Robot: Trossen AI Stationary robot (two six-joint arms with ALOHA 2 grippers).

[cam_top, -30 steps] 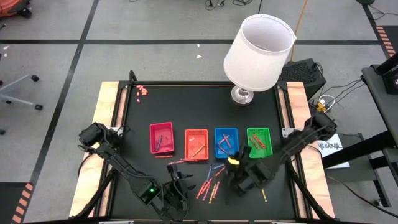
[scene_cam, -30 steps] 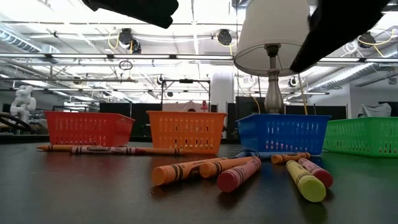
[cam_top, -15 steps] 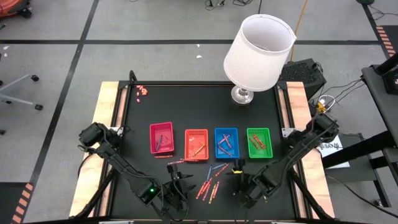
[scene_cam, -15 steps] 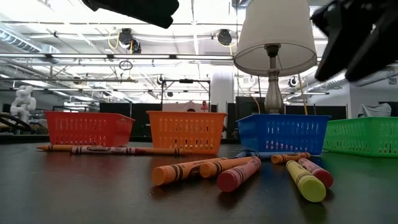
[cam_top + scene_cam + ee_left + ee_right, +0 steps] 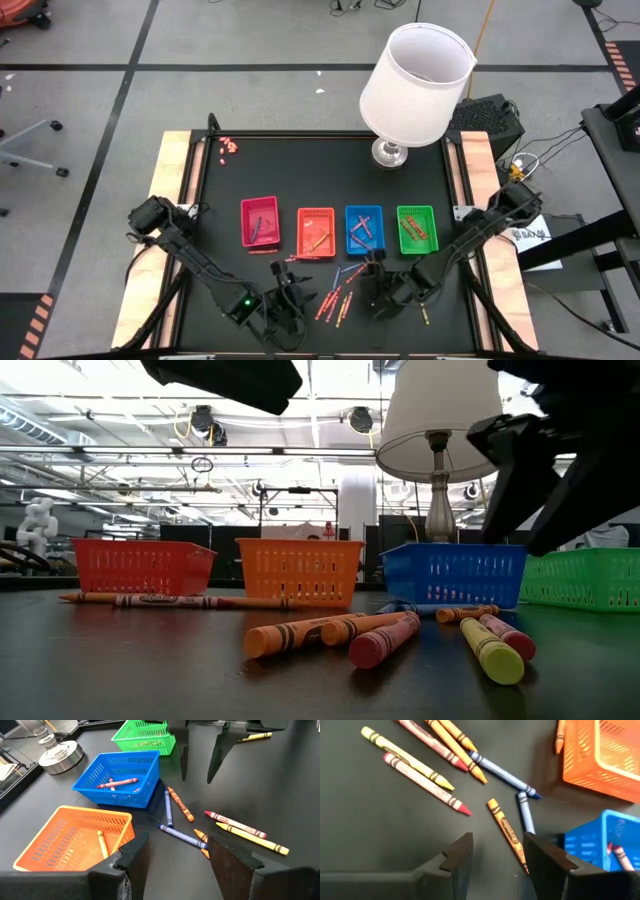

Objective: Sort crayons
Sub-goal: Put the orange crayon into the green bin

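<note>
Near the desk's front edge, the right gripper (image 5: 495, 855), fingers apart, hangs over the loose crayons (image 5: 338, 300); an orange crayon (image 5: 507, 831) lies lengthwise between them. Left gripper (image 5: 285, 300) waits alongside, open.

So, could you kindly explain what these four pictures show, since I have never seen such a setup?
Two dark robot arms work at a black table. One camera looks down from above, one sits at table height, and one rides on each wrist. Four small baskets, red, orange, blue and green, stand in a row, with loose crayons in front and a lamp behind. The right gripper hangs open over the crayons; the left gripper is open nearby. Neither holds anything.
</note>
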